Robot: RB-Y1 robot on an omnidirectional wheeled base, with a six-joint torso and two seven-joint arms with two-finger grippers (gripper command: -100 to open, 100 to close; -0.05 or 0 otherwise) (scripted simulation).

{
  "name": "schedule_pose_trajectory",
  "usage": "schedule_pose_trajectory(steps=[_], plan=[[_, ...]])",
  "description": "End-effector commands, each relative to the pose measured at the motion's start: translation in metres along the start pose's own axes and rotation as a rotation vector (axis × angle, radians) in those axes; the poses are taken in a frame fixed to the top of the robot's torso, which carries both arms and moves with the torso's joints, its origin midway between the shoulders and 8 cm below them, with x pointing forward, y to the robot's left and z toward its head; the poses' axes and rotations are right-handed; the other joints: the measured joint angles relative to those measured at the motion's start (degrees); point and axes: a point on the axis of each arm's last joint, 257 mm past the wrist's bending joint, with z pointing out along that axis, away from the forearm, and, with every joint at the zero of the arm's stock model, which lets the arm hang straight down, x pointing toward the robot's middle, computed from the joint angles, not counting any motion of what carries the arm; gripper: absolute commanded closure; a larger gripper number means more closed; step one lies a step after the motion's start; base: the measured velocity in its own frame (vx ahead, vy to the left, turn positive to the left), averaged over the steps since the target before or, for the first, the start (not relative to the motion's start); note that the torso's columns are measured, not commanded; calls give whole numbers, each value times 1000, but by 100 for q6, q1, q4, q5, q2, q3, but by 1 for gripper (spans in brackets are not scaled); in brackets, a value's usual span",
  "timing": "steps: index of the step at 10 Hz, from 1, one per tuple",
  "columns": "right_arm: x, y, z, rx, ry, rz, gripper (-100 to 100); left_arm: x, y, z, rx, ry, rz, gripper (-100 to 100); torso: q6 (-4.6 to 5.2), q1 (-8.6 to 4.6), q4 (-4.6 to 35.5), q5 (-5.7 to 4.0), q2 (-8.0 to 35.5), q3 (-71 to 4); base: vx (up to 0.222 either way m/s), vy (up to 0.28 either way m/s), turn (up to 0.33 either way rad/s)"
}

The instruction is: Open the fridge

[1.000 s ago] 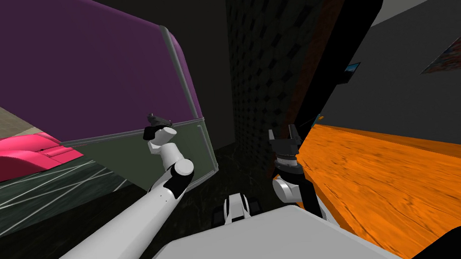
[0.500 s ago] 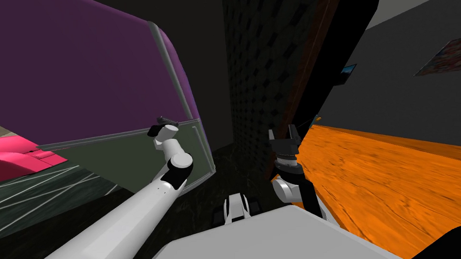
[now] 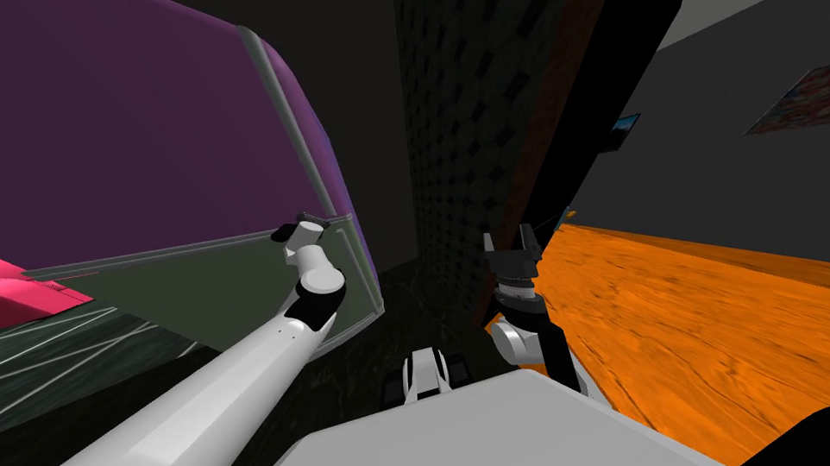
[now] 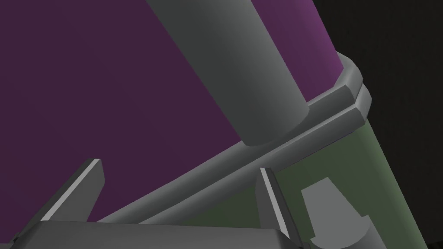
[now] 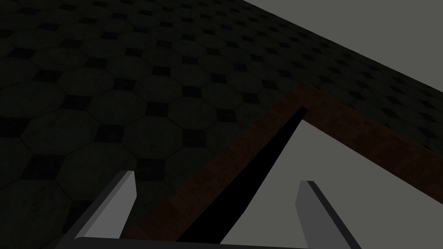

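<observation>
Hovering at the front of the fridge point(image 3: 142, 123), left arm stretched out long, left hand point(image 4: 181, 166) close up to the face, near the doors' rounded outer edge. Fingers point(image 4: 93, 181) spread, pinching nothing; purple upper door point(image 4: 108, 78) shows in the gap between them. Grey round bar handle point(image 4: 233, 65) runs down that door and ends just ahead of one fingertip, at the margin of the gap; contact cannot be told. Right under the handle's end, a double grey trim point(image 4: 333, 101) crosses in front of the hand, parting the purple door from a dull green lower door point(image 4: 363, 181). Second grey handle point(image 4: 335, 212), tapered, sits on the green door just beside that same finger, on its outer side. Whether either door stands ajar cannot be told. Right hand point(image 3: 507, 234) well apart from the left, held upright, fingers spread, nothing between them. Orange wood-grain floor point(image 3: 710, 319) lies along the right hand's outer side. Pink object point(image 3: 10, 296) sits low, far off past the left arm's outer side.
</observation>
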Motion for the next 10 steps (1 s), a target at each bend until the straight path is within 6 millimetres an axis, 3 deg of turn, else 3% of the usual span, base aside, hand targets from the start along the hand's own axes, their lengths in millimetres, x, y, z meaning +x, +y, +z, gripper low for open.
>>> schedule_pose_trajectory(steps=[1, 3, 4, 5, 6, 7, 8, 10], plan=[[0, 0, 0, 0, 0, 0, 0, 3, 27, 5, -78, -7, -53, -100, 1, -12, -3, -4, -9, -6, 47, -90, -11], [0, 0, 0, 0, 0, 0, 0, 5, 11, 7, -59, -6, -40, -100, -1, -1, -1, -2, 0, -1, 67, -18, -10], [0, 0, 0, 0, 0, 0, 0, 3, 15, 6, -58, -5, -41, -100, -2, 16, -4, 4, -22, -12, 74, 8, -3], [0, 0, 0, 0, 0, 0, 0, 4, 14, 6, -59, -5, -40, 100, -1, 9, -6, 5, -7, -7, 10, 0, 1], [0, 0, 0, 0, 0, 0, 0, 16, 27, 5, -83, 15, -44, 100, 0, -3, 3, -1, 13, 7, -140, 87, -22], [0, 0, 0, 0, 0, 0, 0, 28, 41, 4, -107, 34, -48, 100, 14, 9, 10, 2, 54, 32, -306, 173, -60], [0, 0, 0, 0, 0, 0, 0, 28, 41, 4, -107, 34, -48, 100, 25, 7, 12, 4, 78, 49, -314, 193, -80], [0, 0, 0, 0, 0, 0, 0, 52, 66, -1, -156, 74, -55, 100, -3, -19, 19, -10, 35, 24, -331, 209, -65]])
